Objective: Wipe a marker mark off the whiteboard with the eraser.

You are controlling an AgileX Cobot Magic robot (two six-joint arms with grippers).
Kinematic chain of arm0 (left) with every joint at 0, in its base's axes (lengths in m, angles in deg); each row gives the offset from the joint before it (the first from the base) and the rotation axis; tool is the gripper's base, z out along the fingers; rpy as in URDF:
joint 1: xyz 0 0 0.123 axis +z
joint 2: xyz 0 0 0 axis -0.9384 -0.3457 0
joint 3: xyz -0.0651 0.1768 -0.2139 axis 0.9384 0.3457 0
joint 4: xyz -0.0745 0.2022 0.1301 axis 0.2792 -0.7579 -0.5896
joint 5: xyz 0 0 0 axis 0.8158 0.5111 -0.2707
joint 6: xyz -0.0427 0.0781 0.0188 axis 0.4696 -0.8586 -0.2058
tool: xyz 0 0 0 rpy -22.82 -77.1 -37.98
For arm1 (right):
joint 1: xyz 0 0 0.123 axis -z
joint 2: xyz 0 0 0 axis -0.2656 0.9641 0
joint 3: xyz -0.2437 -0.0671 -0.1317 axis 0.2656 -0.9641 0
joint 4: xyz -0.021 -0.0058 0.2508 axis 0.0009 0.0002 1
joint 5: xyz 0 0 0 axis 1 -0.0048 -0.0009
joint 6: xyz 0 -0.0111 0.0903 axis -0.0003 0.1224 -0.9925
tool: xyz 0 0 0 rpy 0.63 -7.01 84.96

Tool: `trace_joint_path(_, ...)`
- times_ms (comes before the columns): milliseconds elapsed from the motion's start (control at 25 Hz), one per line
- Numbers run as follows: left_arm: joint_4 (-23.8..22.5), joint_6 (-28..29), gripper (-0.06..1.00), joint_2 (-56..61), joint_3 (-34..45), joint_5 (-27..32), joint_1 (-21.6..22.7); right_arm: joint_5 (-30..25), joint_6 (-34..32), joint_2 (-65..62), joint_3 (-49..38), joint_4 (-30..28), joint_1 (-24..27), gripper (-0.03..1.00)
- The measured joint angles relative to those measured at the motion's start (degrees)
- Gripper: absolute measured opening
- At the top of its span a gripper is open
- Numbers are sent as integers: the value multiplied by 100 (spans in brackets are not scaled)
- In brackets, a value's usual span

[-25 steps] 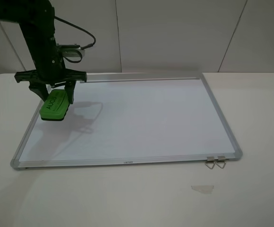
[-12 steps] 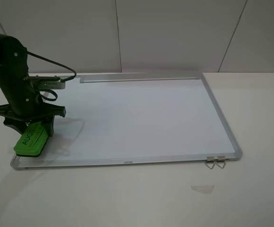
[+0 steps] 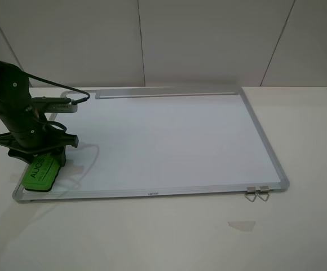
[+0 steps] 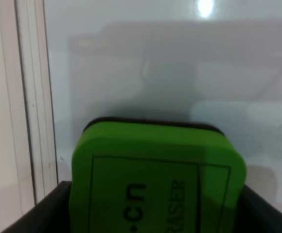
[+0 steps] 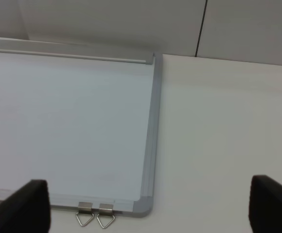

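The whiteboard point(image 3: 169, 135) lies flat on the table, its white face showing no marker mark in any view. The green eraser point(image 3: 39, 172) sits low over the board's near left corner, beside the silver frame point(image 4: 26, 97). My left gripper point(image 3: 39, 161) is shut on the eraser point(image 4: 158, 179), one dark finger point(image 4: 44, 211) at each side. I cannot tell whether the eraser touches the board. My right gripper point(image 5: 150, 206) stands open and empty, held back from the board's near right corner; the high view does not show it.
A grey tray strip point(image 3: 163, 94) runs along the board's far edge. Metal clips point(image 3: 256, 193) stick out at the near right corner point(image 5: 95, 217). A small pale scrap point(image 3: 241, 225) lies on the white table in front of the board.
My left arm has carried the eraser from the board's far left down along the left edge to the near left corner. Little has moved in the last half second.
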Motion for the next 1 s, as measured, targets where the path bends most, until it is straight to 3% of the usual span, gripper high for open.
trace_joint_path(160,-16,190,70,0,0,97,0,0,0,0,0,0,0,82)
trace_joint_path(520,-16,151,71,207,-113,696,0,0,0,0,0,0,0,82)
trace_joint_path(800,37,-691,71,547,-1267,2593,195,0,0,0,0,0,0,82)
trace_joint_path(920,397,-1410,71,624,-1737,3575,550,0,0,0,0,0,0,82)
trace_joint_path(1000,706,-1934,71,688,-1831,3808,816,0,0,0,0,0,0,82)
